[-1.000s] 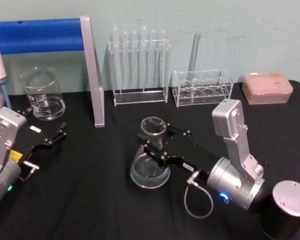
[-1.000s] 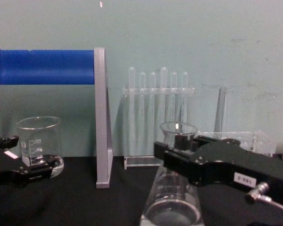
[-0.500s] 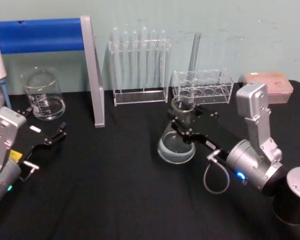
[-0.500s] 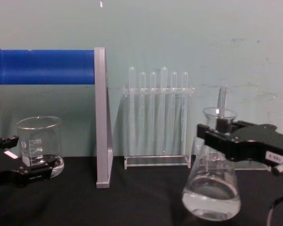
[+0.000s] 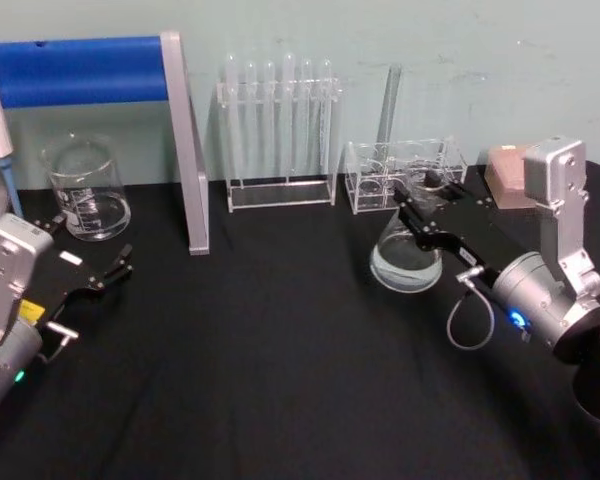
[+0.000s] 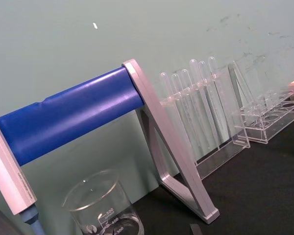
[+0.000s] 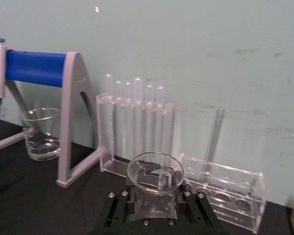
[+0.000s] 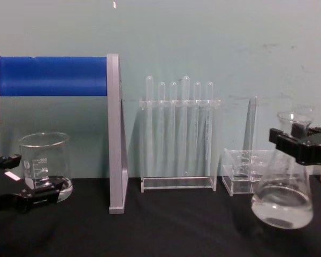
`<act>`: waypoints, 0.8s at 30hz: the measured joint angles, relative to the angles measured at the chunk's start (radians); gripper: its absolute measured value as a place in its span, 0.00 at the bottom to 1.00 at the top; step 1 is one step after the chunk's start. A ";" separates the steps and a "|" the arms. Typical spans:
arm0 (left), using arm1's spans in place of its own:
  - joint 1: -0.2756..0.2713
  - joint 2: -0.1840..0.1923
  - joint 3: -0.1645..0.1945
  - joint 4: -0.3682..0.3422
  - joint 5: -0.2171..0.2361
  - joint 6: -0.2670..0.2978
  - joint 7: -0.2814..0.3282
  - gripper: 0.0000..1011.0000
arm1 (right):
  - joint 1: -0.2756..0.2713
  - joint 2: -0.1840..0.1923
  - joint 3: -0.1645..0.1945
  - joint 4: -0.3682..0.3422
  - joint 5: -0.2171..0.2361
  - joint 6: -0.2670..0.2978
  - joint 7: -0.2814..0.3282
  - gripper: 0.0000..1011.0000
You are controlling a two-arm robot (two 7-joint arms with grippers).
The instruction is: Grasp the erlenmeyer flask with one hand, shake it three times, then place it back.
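Note:
The erlenmeyer flask [image 5: 404, 257] is clear glass with a little clear liquid in its wide base. It is held upright over the table's right, just in front of a low clear rack. My right gripper [image 5: 421, 206] is shut on its neck, reaching in from the right. From the chest the flask [image 8: 282, 198] shows at the right edge with the black fingers [image 8: 299, 145] across its neck. In the right wrist view its round rim [image 7: 155, 172] rises between the jaws. Its base is clear of the table. My left gripper [image 5: 92, 243] rests open at the left, near a beaker.
A glass beaker [image 5: 85, 189] stands back left under a blue-barred pipette stand [image 5: 185, 150]. A rack of test tubes [image 5: 278, 130] and a low clear rack [image 5: 405, 172] with one tall tube line the back wall. A pink tip box [image 5: 503, 168] sits back right.
My right gripper has carried the flask from the table's middle to the right and farther back, near the low clear rack. It was upright half a second ago and is upright now. The left arm is still.

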 joint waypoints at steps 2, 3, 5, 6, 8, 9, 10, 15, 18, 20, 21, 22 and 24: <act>0.000 0.000 0.000 0.000 0.000 0.000 0.000 0.99 | 0.002 -0.002 0.006 0.005 -0.003 0.000 -0.002 0.44; 0.000 0.000 0.000 0.000 0.000 0.000 0.000 0.99 | 0.004 -0.004 0.010 0.009 -0.006 0.000 -0.004 0.44; 0.000 0.000 0.000 0.000 0.000 0.000 0.000 0.99 | 0.004 -0.007 0.014 0.012 -0.009 0.000 -0.004 0.44; 0.000 0.000 0.000 0.000 0.000 0.000 0.000 0.99 | 0.004 -0.007 0.015 0.012 -0.011 0.000 -0.004 0.44; 0.000 0.000 0.000 0.000 0.000 0.000 0.000 0.99 | 0.004 -0.010 0.018 0.013 -0.014 0.001 -0.004 0.44; 0.000 0.000 0.000 0.000 0.000 0.000 0.000 0.99 | 0.004 -0.011 0.018 0.013 -0.015 0.001 -0.003 0.44; 0.000 0.000 0.000 0.000 0.000 0.000 0.000 0.99 | 0.002 -0.013 0.018 0.012 -0.017 0.002 -0.001 0.44; 0.000 0.000 0.000 0.000 0.000 0.000 0.000 0.99 | -0.006 -0.018 0.011 0.001 -0.020 0.004 0.015 0.44; 0.000 0.000 0.000 0.000 0.000 0.000 0.000 0.99 | -0.013 -0.019 0.003 -0.010 -0.020 0.006 0.027 0.44; 0.000 0.000 0.000 0.000 0.000 0.000 0.000 0.99 | -0.016 -0.019 -0.002 -0.016 -0.020 0.007 0.033 0.44; 0.000 0.000 0.000 0.000 0.000 0.000 0.000 0.99 | -0.018 -0.020 -0.005 -0.020 -0.020 0.007 0.036 0.44; 0.000 0.000 0.000 0.000 0.000 0.000 0.000 0.99 | -0.021 -0.020 -0.011 -0.026 -0.020 0.008 0.043 0.44; 0.000 0.000 0.000 0.000 0.000 0.000 0.000 0.99 | -0.024 -0.020 -0.018 -0.031 -0.019 0.009 0.049 0.44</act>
